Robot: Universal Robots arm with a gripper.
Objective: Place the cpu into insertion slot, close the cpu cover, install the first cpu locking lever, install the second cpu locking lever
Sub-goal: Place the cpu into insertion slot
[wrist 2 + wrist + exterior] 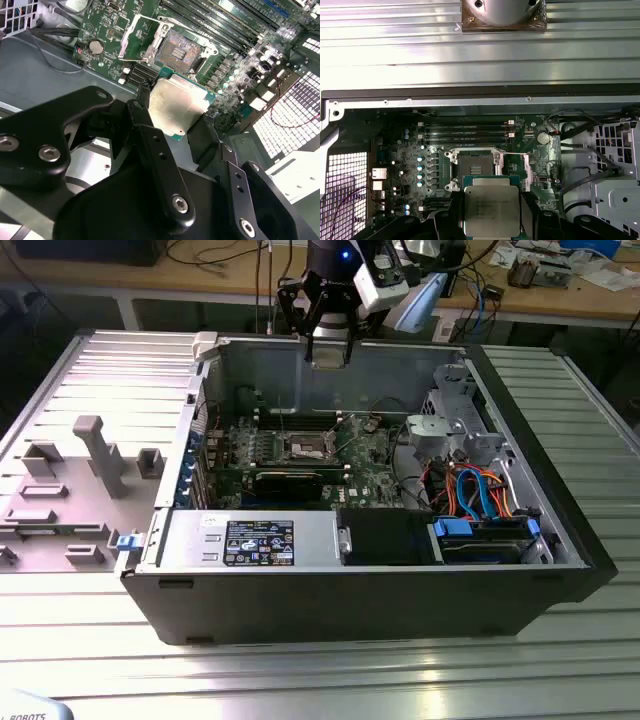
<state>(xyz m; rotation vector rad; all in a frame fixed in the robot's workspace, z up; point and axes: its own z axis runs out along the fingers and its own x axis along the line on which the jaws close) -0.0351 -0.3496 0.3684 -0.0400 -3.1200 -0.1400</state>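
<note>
Closest to our wrist cameras sit the black links of the gripper, and between its fingers we see the cpu. The fingers are clenched on two opposite edges of the chip, and its dull silver top faces the first wrist camera. In the second wrist view the cpu hangs tilted above the green motherboard, clear of it and touching nothing but the fingers.

Beyond the chip we see the insertion slot with its dark centre uncovered and nothing seated in it. The cpu cover is swung open and lies on the side of the socket toward a round coin battery. Through its square window we see green board. Narrow memory slots run in parallel just past the socket.

In the exterior view we find the gripper raised over the far wall of the open computer case, well above the insertion slot on the board inside. A bank of black memory slots lies just in front of the socket. Blue and orange cables bunch toward the exterior view's right. The case rests on a ribbed metal table, and a grey fixture plate lies beside it on the exterior view's left.
</note>
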